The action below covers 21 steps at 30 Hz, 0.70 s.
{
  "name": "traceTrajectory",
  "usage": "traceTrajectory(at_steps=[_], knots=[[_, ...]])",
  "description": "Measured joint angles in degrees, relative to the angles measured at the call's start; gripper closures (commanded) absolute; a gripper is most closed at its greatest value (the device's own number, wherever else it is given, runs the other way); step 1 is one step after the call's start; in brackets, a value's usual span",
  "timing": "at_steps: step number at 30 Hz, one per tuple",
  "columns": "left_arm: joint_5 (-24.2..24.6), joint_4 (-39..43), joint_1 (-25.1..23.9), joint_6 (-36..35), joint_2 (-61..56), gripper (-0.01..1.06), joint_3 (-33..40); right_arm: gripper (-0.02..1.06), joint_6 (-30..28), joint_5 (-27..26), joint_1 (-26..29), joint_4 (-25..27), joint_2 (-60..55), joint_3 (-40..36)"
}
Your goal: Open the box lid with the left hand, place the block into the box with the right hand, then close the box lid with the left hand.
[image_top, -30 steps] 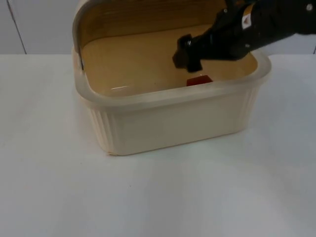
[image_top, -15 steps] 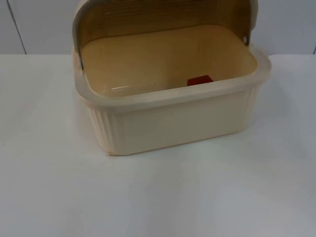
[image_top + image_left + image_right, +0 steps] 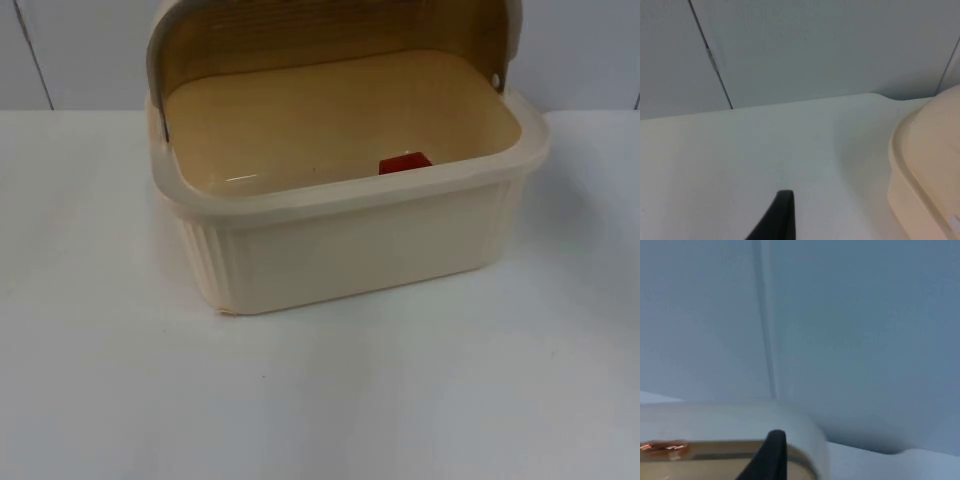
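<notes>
In the top view, the cream box (image 3: 345, 225) is sitting on the white table (image 3: 320, 400), its back edge near the grey partition wall (image 3: 80, 50). The lid (image 3: 330, 30) is standing raised at the box's rear, its amber inner face turning toward the opening. The red block (image 3: 405, 163) is lying on the box floor, just behind the front wall and nearer the box's right end, partly hidden by the front rim.

In the left wrist view, the left gripper (image 3: 777, 220) is showing one black fingertip over bare table, apart from the box (image 3: 927, 170), whose rounded cream corner is lying beside it. The partition wall (image 3: 815, 50) is standing beyond the box. Whether this pincer is open or closed cannot be told.

In the right wrist view, the right gripper (image 3: 770, 455) is showing one black fingertip in front of the lid (image 3: 730, 420), whose pale curved edge and amber underside are lying close by. The partition wall (image 3: 855, 330) is rising behind the lid. Whether this pincer is open or closed cannot be told either.
</notes>
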<state>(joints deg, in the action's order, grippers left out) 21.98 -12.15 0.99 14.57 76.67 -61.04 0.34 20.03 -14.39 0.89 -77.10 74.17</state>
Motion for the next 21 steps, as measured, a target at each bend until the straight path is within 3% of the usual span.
traceTrajectory(at_steps=[1, 3, 5, 11, 21], knots=[[0.0, 0.0, 0.0, 0.0, 0.0, 0.0, 0.0, 0.0, 0.0, 0.0, 0.0, 0.0, 0.0, 0.0], [0.0, 0.0, 0.0, 0.0, 0.0, 0.0, 0.0, 0.0, -8.0, 1.0, 4.8, 7.8, 0.1, 0.0], [0.0, 0.0, 0.0, 0.0, 0.0, 0.0, 0.0, 0.0, -11.7, 1.3, 8.7, 11.1, 0.1, 0.0], [0.0, 0.0, 0.0, 0.0, 0.0, 0.0, 0.0, 0.0, -10.7, 1.2, 15.1, 8.9, 0.1, 0.0], [-1.0, 0.0, 0.0, -2.1, 0.0, 0.0, 0.0, 0.0, -8.9, 1.1, 16.9, 7.0, 0.1, 0.0]])
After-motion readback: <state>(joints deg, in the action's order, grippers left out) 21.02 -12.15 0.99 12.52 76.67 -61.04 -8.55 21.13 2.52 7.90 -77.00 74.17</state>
